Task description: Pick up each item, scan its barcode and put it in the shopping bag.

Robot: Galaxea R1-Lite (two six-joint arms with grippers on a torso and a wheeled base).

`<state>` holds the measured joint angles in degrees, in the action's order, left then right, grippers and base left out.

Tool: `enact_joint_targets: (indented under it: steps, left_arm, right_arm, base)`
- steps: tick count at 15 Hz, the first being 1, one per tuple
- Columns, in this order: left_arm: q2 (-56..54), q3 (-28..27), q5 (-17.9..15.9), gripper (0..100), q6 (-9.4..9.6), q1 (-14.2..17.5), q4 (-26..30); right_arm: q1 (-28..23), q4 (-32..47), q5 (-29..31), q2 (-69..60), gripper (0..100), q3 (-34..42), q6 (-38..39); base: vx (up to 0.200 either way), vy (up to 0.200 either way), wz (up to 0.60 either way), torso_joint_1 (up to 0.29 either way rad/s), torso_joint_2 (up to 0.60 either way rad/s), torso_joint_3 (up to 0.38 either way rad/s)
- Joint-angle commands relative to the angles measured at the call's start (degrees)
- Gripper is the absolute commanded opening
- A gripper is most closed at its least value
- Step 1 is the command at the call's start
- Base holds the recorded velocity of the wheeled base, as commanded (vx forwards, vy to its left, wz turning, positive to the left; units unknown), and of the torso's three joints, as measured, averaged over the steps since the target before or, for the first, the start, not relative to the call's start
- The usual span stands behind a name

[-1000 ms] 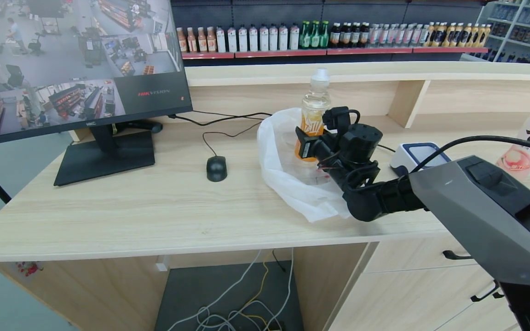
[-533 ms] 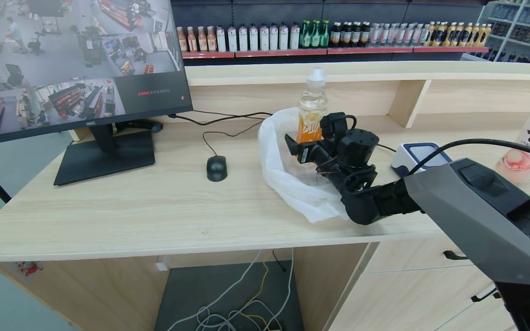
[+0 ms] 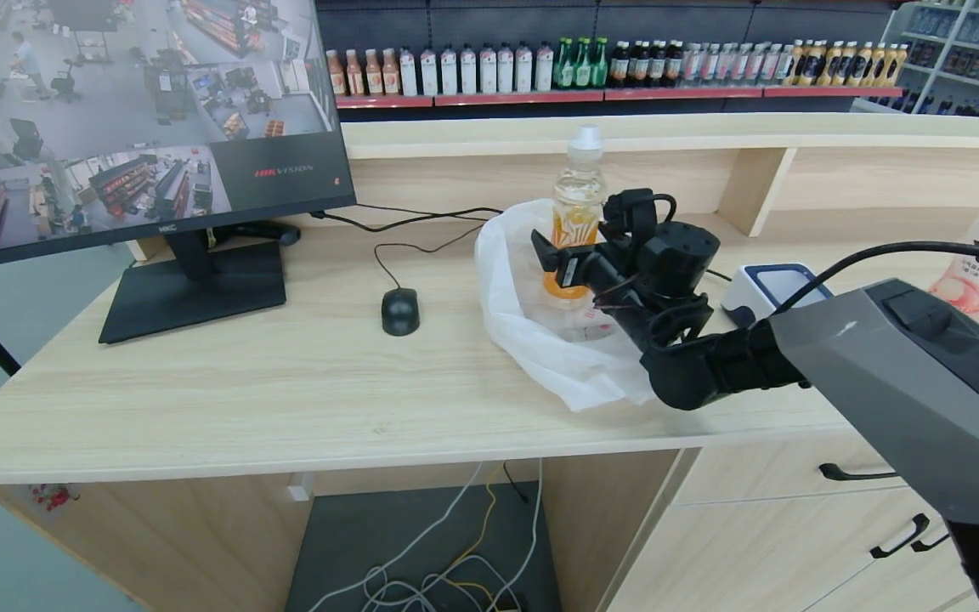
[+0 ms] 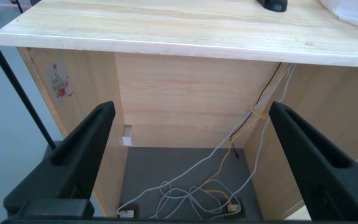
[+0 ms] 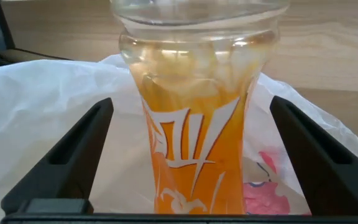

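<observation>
A clear bottle (image 3: pixel 576 212) with an orange label and a white cap stands upright inside the white shopping bag (image 3: pixel 532 340) on the wooden counter. My right gripper (image 3: pixel 579 255) is open at label height, with one finger on each side of the bottle (image 5: pixel 194 143) and a gap on both sides. The bag (image 5: pixel 48 81) spreads out behind and below the bottle. My left gripper (image 4: pixel 191 109) is open with nothing between its fingers, low in front of the counter edge and facing the cables underneath.
A white barcode scanner (image 3: pixel 774 285) sits just right of the bag. A pink drink bottle (image 3: pixel 978 259) stands at the far right. A mouse (image 3: pixel 399 311) and a monitor (image 3: pixel 132 110) occupy the counter's left. A raised shelf (image 3: pixel 668 136) runs along the back.
My right gripper has opened off the bottle, which still stands in the bag. The right arm has shifted slightly up and to the right.
</observation>
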<state>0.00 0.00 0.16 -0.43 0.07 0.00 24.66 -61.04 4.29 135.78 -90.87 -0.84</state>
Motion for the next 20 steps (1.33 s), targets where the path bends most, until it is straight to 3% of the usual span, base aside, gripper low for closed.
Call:
enact_joint_targets:
  steps: [1,13,18,20]
  left_arm:
    - [0.00,0.00,0.02,100,-0.01,0.01,0.00]
    - [0.00,0.00,0.02,100,-0.01,0.01,0.00]
    - [0.00,0.00,0.02,100,-0.01,0.01,0.00]
    - [0.00,0.00,0.02,100,-0.01,0.01,0.00]
  right_arm:
    - [0.04,-1.01,0.02,-2.89,100,2.80,-0.04]
    - [0.65,-18.85,0.02,-18.71,100,32.07,0.67]
    - [5.66,-28.96,0.19,-24.07,100,44.20,0.40]
    - [6.63,-28.96,0.46,-26.53,100,48.77,0.58]
  base:
    - [0.000,0.000,0.00,0.000,0.00,0.000]
    - [0.000,0.000,0.00,0.000,0.00,0.000]
    - [0.000,0.000,0.00,0.000,0.00,0.000]
    - [0.000,0.000,0.00,0.000,0.00,0.000]
